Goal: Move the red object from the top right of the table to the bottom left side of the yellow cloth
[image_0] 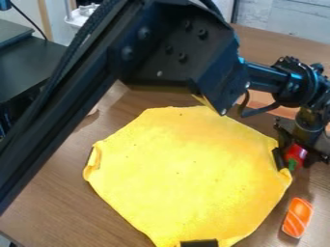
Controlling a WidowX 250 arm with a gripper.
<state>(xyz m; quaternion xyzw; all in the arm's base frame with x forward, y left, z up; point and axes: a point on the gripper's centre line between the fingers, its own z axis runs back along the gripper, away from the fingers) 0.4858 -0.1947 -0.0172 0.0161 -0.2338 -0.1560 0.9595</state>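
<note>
The black gripper (304, 141) hangs down at the right side of the view, just past the right edge of the yellow cloth (187, 178). Directly under it is the red object (295, 152), with a green part (293, 165) at its lower end. Dark parts of the gripper come close on both sides of the red object, and its upper portion is partly hidden. Whether the gripper holds it cannot be made out. The cloth lies spread on the brown table, its upper edge partly behind the arm.
An orange and white striped piece (297, 218) lies right of the cloth's lower part. Black clips (199, 243) sit at the cloth's edges. The thick arm crosses from the lower left over the top. A dark surface (29, 62) stands at the upper left.
</note>
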